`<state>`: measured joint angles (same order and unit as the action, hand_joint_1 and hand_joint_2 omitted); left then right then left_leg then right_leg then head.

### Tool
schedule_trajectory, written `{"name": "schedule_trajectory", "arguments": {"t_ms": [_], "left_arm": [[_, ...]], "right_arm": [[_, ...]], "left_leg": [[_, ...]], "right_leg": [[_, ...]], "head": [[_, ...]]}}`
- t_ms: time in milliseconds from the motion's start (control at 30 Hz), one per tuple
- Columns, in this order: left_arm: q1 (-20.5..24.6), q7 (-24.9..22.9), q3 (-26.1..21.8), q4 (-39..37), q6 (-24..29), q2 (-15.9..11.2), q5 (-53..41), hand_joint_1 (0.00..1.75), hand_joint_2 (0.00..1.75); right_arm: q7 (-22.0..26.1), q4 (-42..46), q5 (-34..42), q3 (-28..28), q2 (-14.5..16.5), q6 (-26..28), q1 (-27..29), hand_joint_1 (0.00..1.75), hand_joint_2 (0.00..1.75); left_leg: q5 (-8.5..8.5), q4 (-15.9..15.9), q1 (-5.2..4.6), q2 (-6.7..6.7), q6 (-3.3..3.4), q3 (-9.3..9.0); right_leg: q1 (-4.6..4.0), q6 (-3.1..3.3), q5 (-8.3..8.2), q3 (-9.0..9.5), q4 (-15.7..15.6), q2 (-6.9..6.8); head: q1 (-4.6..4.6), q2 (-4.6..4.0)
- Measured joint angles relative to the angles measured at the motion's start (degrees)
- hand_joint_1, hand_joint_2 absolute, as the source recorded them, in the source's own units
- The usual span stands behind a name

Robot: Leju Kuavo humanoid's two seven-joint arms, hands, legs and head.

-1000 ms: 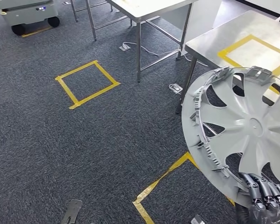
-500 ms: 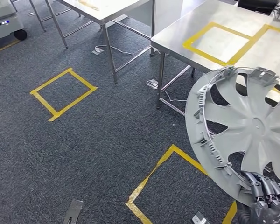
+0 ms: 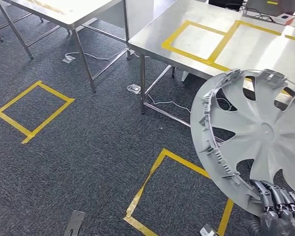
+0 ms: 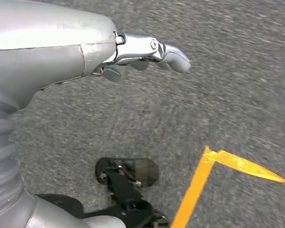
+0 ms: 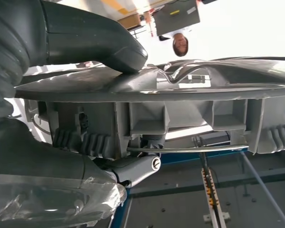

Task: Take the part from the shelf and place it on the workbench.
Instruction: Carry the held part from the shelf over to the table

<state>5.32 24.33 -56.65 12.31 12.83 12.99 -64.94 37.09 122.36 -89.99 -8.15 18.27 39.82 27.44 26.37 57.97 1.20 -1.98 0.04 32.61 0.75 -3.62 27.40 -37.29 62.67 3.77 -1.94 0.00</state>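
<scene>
Right hand point(image 3: 281, 211) grips the lower rim of the hubcap point(image 3: 257, 137), dark fingers point(image 3: 272, 194) curled over the edge; in the right wrist view the thumb point(image 5: 98, 42) presses on one face of the rim and the fingers come under the other. The hubcap is held off the ground, tilted, its ribbed inner side toward the head camera. Left hand point(image 4: 141, 50) hangs over the carpet point(image 3: 83, 147), holding nothing, fingers extended. Yellow tape square point(image 3: 164, 187) lies on the carpet just below the hubcap. Beyond stands the workbench point(image 3: 157, 37), its steel top marked with yellow tape outlines point(image 3: 192, 37); the hubcap's upper edge overlaps its near side in the head view. A second table point(image 3: 75, 12) stands further left
</scene>
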Motion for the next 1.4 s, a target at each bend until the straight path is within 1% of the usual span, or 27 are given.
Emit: {"name": "schedule_trajectory", "arguments": {"t_ms": [33,67,100,133,167,200,267,333,433,500,567,600,633,667,700,767,833,967,1033,1100,1133,1167,1200,1267,1300,1333,1400], "left_arm": [[-0.1,0.0,0.0,0.0,0.0,0.0,0.0,0.00,1.75],[-0.2,0.0,0.0,0.0,0.0,0.0,0.0,0.00,1.75],[-0.3,0.0,0.0,0.0,0.0,-0.1,0.0,0.00,1.75],[-0.3,0.0,0.0,0.0,0.0,-0.1,0.0,0.00,1.75],[-0.3,0.0,0.0,0.0,-0.1,-0.1,0.0,0.00,1.75],[-0.3,0.0,0.0,0.0,-0.2,-0.1,0.0,0.00,1.75],[-0.2,0.0,0.0,0.0,-0.6,0.0,0.1,0.00,1.75],[-0.2,0.0,0.0,0.0,-0.8,0.0,0.1,0.00,1.75],[0.0,0.0,0.0,0.0,-0.9,0.0,0.1,0.00,1.75],[0.1,0.0,0.0,0.0,-0.9,0.0,0.2,0.00,1.75],[0.0,0.0,0.0,0.0,-0.9,0.0,0.2,0.00,1.75],[-0.1,0.0,0.0,0.0,-0.9,0.0,0.2,0.00,1.75],[-0.2,0.0,0.0,0.0,-1.0,0.0,0.2,0.00,1.75],[-0.3,0.0,0.0,0.0,-1.1,0.0,0.2,0.00,1.75],[-0.2,0.0,0.0,0.0,-1.2,0.0,0.2,0.00,1.75],[-0.1,0.0,0.0,0.0,-1.4,0.0,0.1,0.00,1.75],[0.1,0.1,0.0,0.0,-1.5,0.0,0.1,0.00,1.75],[0.1,0.2,0.0,0.0,-1.6,0.0,0.0,0.00,1.75],[0.1,0.2,0.0,0.0,-1.6,0.1,0.0,0.00,1.75],[-0.1,0.3,0.0,0.0,-1.6,0.1,0.0,0.00,1.75],[-0.2,0.3,0.0,0.0,-1.6,0.1,0.0,0.00,1.75],[-0.3,0.3,0.0,0.0,-1.6,0.1,0.0,0.00,1.75],[-0.3,0.3,0.0,0.0,-1.6,0.1,0.0,0.00,1.75],[-0.4,0.3,0.0,0.0,-1.6,0.1,-0.1,0.00,1.75],[-0.4,0.3,0.0,0.0,-1.6,0.1,-0.1,0.00,1.75],[-0.4,0.3,0.0,0.0,-1.6,0.1,-0.1,0.00,1.75],[-0.3,0.3,0.0,0.0,-1.6,0.1,-0.1,0.00,1.75]], "right_arm": [[0.0,0.0,0.0,0.0,0.0,0.0,-0.1,1.75,1.75],[0.0,0.0,0.0,0.0,0.0,0.0,-0.2,1.75,1.75],[0.0,0.0,0.0,0.0,0.0,0.0,-0.2,1.75,1.75],[0.0,0.0,0.0,0.0,0.0,0.0,-0.2,1.75,1.75],[0.0,0.0,0.0,0.0,0.0,0.0,-0.2,1.75,1.75],[0.0,0.0,0.0,0.0,0.0,0.0,-0.2,1.75,1.75],[0.0,0.0,0.0,0.0,0.0,0.0,-0.3,1.75,1.75],[0.1,-0.1,0.0,0.0,0.0,0.0,-0.4,1.75,1.75],[0.2,-0.1,0.0,0.0,0.0,0.0,-0.3,1.75,1.75],[0.2,-0.1,0.0,0.0,0.0,0.0,-0.3,1.75,1.75],[0.2,-0.1,0.0,0.0,0.0,0.0,-0.4,1.75,1.75],[0.2,-0.2,0.0,0.0,0.0,0.0,-0.4,1.75,1.75],[0.3,-0.3,0.0,0.0,0.0,0.0,-0.4,1.75,1.75],[0.4,-0.4,0.0,0.0,0.0,0.0,-0.4,1.75,1.75],[0.6,-0.5,0.0,0.0,0.0,0.0,-0.4,1.75,1.75],[0.8,-0.6,0.0,0.0,0.0,0.0,-0.3,1.75,1.75],[1.0,-0.7,0.0,0.0,0.0,0.0,-0.3,1.75,1.75],[1.4,-1.0,0.0,0.0,0.0,0.0,-0.1,1.75,1.75],[1.4,-1.1,0.0,0.0,0.0,0.0,-0.1,1.75,1.75],[1.5,-1.4,0.0,0.0,0.0,0.0,-0.1,1.75,1.75],[1.6,-1.5,0.0,0.0,0.0,0.0,-0.1,1.75,1.75],[1.6,-1.6,0.0,-0.1,0.0,0.0,-0.1,1.75,1.75],[1.7,-1.8,0.0,-0.1,0.0,0.0,0.0,1.75,1.75],[1.7,-2.0,0.0,-0.2,0.0,0.0,0.2,1.75,1.75],[1.7,-2.1,0.0,-0.2,0.0,0.0,0.2,1.75,1.75],[1.7,-2.1,0.0,-0.2,0.0,0.0,0.2,1.75,1.75],[1.8,-2.2,0.0,-0.2,0.0,0.0,0.2,1.75,1.75]], "left_leg": [[0.05,0.0,-0.16,0.69,0.27,-0.01],[0.11,0.0,-0.30,1.46,0.45,-0.02],[0.16,0.0,-0.41,2.23,0.52,-0.04],[0.21,0.0,-0.47,2.96,0.55,-0.09],[0.30,0.0,-0.51,3.62,0.54,-0.18],[0.42,0.0,-0.52,4.21,0.46,-0.35],[0.76,0.1,-0.72,5.18,0.02,-0.80],[0.99,0.1,-0.98,5.95,-0.56,-1.14],[1.20,0.0,-0.83,6.73,-1.51,-1.48],[3.10,2.5,-0.68,5.20,-2.12,-0.46],[6.59,9.5,-0.62,3.09,-2.39,2.99],[7.88,13.2,-0.62,2.60,-2.45,4.96],[8.16,15.4,-0.63,2.38,-2.45,6.36],[7.33,15.8,-0.63,2.28,-2.40,6.87],[5.51,13.9,-0.63,2.23,-2.32,6.29],[1.43,6.4,-0.57,1.87,-2.16,3.09],[-0.23,1.1,-0.53,1.31,-1.81,0.83],[0.09,-0.1,-0.55,1.24,-0.26,0.38],[0.46,-0.2,-0.47,1.40,0.49,-0.08],[1.16,-0.2,-0.66,1.63,0.85,-0.64],[1.54,-0.2,-0.75,1.78,0.89,-1.06],[1.94,-0.2,-0.81,1.90,0.87,-1.60],[2.38,-0.2,-0.84,2.00,0.81,-2.28],[3.46,-0.2,-0.85,2.11,0.57,-3.76],[4.05,-0.2,-0.93,2.14,0.31,-4.30],[4.55,-0.2,-0.99,2.16,0.01,-4.68],[5.30,-0.5,-0.94,2.23,-0.77,-5.30]], "right_leg": [[-0.10,-0.10,1.95,-1.65,3.6,-1.85],[-0.09,-0.19,3.89,-3.56,7.6,-2.79],[-0.08,-0.26,5.13,-5.09,10.9,-3.15],[-0.07,-0.31,5.36,-5.75,12.5,-3.31],[-0.07,-0.32,4.54,-5.26,11.8,-3.45],[-0.08,-0.28,2.89,-3.56,8.8,-3.83],[-0.17,-0.07,-0.26,1.00,0.9,-5.81],[-0.35,0.39,-1.38,3.28,-3.0,-6.85],[-0.48,1.40,-1.61,3.20,-3.4,-5.32],[-0.19,2.08,-1.89,3.30,-3.7,-4.28],[-0.02,2.46,-1.99,3.28,-3.8,-3.34],[-0.02,2.56,-2.00,3.25,-3.8,-2.82],[-0.03,2.60,-2.00,3.24,-3.8,-2.34],[-0.04,2.62,-1.99,3.28,-3.8,-1.91],[-0.02,2.59,-1.98,3.34,-3.8,-1.49],[-0.10,2.26,-1.88,3.43,-3.7,-0.92],[-0.29,1.67,-1.75,3.26,-3.6,-0.55],[-0.18,0.48,-1.03,2.69,-3.3,-0.89],[-0.18,0.14,1.25,0.50,1.4,-2.18],[-0.17,-0.02,4.22,-3.81,9.3,-3.07],[-0.18,-0.05,4.75,-5.56,12.1,-3.21],[-0.18,-0.02,4.06,-6.32,12.9,-3.27],[-0.18,0.06,2.29,-5.93,11.4,-3.30],[-0.22,0.31,-2.19,-2.63,3.8,-3.72],[-0.35,0.49,-3.24,-0.96,0.5,-4.02],[-0.49,0.71,-3.48,0.16,-1.6,-4.24],[-0.95,1.40,-2.30,0.91,-2.3,-4.21]], "head": [[0.17,0.00],[0.29,0.00],[0.28,0.00],[0.29,0.00],[0.29,0.00],[0.29,0.00],[0.30,0.00],[0.22,0.00],[0.17,0.00],[-0.10,0.00],[-0.44,0.00],[-0.55,0.00],[-0.58,0.00],[-0.61,0.00],[-0.63,0.00],[-0.67,0.00],[-0.67,0.00],[-0.45,0.00],[0.00,0.00],[0.30,0.00],[0.29,0.00],[0.29,0.00],[0.29,0.00],[0.33,0.00],[0.38,0.00],[0.37,-0.01],[0.17,-0.01]]}}
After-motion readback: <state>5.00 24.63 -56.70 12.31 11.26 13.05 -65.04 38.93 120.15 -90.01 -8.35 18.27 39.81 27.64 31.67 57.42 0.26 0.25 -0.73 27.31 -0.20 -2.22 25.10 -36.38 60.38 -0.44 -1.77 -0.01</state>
